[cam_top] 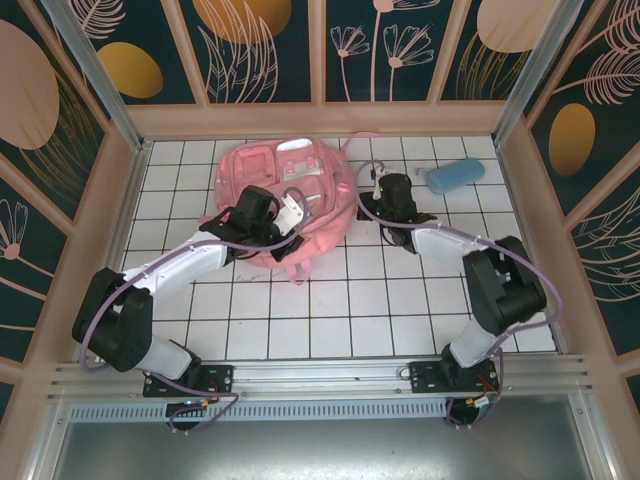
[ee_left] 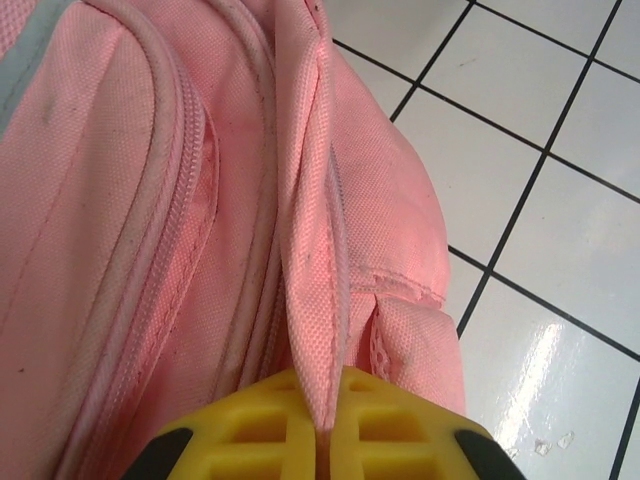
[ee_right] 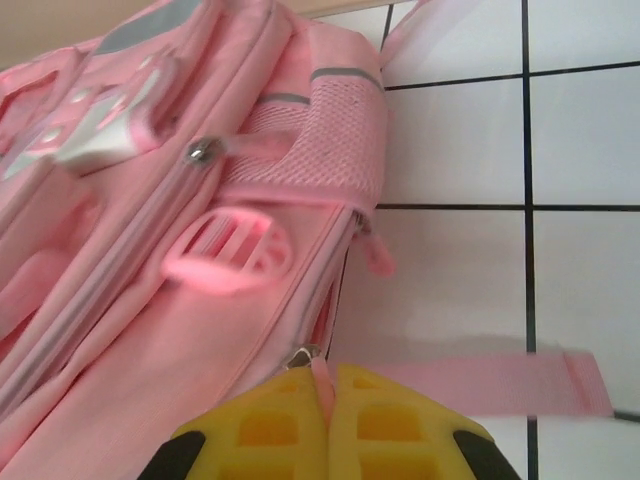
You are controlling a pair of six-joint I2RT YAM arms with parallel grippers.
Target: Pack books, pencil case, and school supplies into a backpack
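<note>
The pink backpack point(cam_top: 250, 165) lies flat on the white tiled table point(cam_top: 330, 300), at about 11 o'clock from the table's centre in the top view. The light blue pencil case point(cam_top: 456, 175) rests on the tiles at about 2 o'clock, well apart from the pack and near the far edge.

The left gripper point(ee_left: 322, 425) reaches in from 7 o'clock and sits over the pack's middle. Its yellow fingers point(ee_left: 250, 430) are pressed together, pinching a raised fold of pink fabric point(ee_left: 315, 250) that stands up along the bag's seam, beside a zip line point(ee_left: 190, 170).

The right gripper point(ee_right: 325, 400) meets the pack at its 3 o'clock edge. Its jaws are closed tight on a thin pink zip pull point(ee_right: 320, 375), just below a small metal slider point(ee_right: 303, 355). A mesh side pocket point(ee_right: 310, 150) lies at 12 o'clock from that grip, and a loose pink strap point(ee_right: 480, 385) trails across the tiles toward 3 o'clock.
</note>
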